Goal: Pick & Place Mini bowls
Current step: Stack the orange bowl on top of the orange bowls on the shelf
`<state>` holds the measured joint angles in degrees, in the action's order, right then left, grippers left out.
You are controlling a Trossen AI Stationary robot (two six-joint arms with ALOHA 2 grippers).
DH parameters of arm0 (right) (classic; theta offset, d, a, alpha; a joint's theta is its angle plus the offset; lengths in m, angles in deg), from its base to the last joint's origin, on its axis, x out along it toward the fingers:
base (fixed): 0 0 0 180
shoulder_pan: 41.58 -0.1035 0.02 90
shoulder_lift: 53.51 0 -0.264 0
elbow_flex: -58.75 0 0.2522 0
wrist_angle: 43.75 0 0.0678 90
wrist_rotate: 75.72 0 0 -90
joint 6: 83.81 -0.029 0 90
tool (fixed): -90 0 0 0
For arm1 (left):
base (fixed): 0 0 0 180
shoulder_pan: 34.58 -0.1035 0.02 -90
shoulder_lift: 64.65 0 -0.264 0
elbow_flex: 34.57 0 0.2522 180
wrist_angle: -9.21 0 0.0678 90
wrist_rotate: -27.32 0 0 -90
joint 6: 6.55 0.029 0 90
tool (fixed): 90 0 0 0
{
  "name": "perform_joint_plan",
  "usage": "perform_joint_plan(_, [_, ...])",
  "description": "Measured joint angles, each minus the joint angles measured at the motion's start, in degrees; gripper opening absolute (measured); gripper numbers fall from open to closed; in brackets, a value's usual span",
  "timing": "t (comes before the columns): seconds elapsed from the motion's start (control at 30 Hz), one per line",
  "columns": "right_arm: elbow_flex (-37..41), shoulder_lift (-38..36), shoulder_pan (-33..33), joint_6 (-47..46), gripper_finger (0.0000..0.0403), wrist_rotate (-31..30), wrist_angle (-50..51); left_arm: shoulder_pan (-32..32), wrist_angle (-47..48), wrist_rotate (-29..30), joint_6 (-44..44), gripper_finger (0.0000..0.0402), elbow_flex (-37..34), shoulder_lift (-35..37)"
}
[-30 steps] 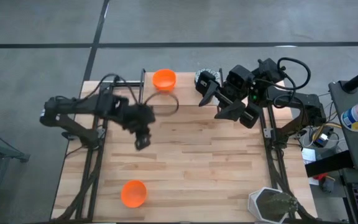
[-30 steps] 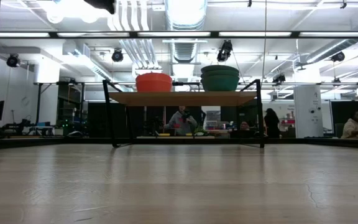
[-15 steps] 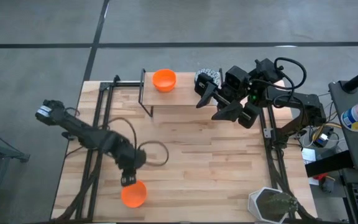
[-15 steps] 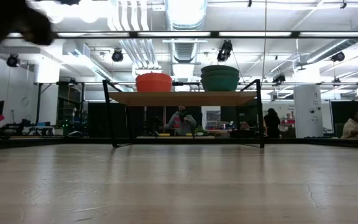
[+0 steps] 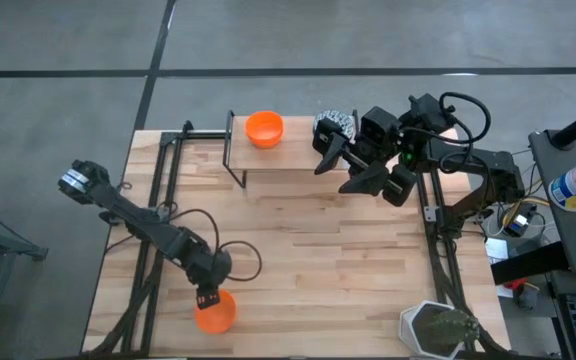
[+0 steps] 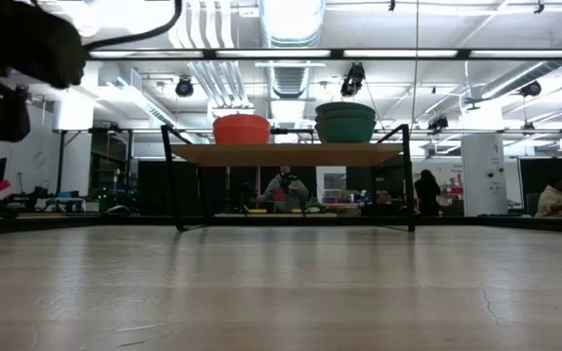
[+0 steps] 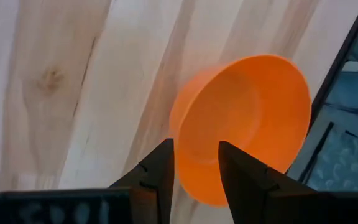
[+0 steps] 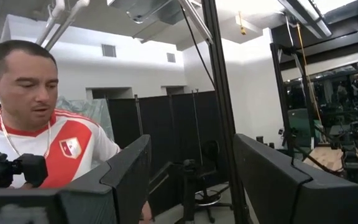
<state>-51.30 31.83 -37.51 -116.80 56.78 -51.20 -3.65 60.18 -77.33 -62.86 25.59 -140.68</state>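
The left gripper (image 5: pixel 206 297), fingers spread, is hovering at the rim of an empty orange bowl (image 5: pixel 215 311) sitting on the wooden table (image 5: pixel 308 250). Another orange bowl (image 5: pixel 264 128) is resting on the shelf (image 5: pixel 288 160). The right gripper (image 5: pixel 340 165) is hanging open beside it.

The left gripper (image 5: pixel 206 298) sits at the table's (image 5: pixel 318 240) near-left area, directly above a mini bowl (image 5: pixel 215 312) resting on the tabletop. A second bowl (image 5: pixel 264 128) stands on the raised shelf (image 5: pixel 278 160) at the far edge. The right gripper (image 5: pixel 340 165) hangs beside that shelf, to its right. A plant pot (image 5: pixel 433 328) occupies the near-right corner.
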Motion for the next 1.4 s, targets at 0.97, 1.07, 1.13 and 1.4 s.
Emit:
perform_joint_plan(0.97, [0.0, 0.0, 0.1, 0.0, 0.0224, -0.5, 0.0, -0.3, -15.2, 5.5, -2.4, 0.0008, -10.0, -0.1])
perform_joint_plan(1.07, [0.0, 0.0, 0.1, 0.0, 0.0224, -0.7, 0.0, -1.0, -15.2, 5.7, -2.1, 0.0003, -10.0, -0.1])
perform_joint_plan(1.13, [0.0, 0.0, 0.1, 0.0, 0.0224, -0.7, 0.0, -1.7, -15.2, 5.2, -2.1, 0.0002, -10.0, 0.2])
perform_joint_plan(1.4, [0.0, 0.0, 0.3, 0.0, 0.0224, -0.6, 0.0, -7.4, -13.4, 1.5, -1.9, 0.0001, -8.4, 5.4])
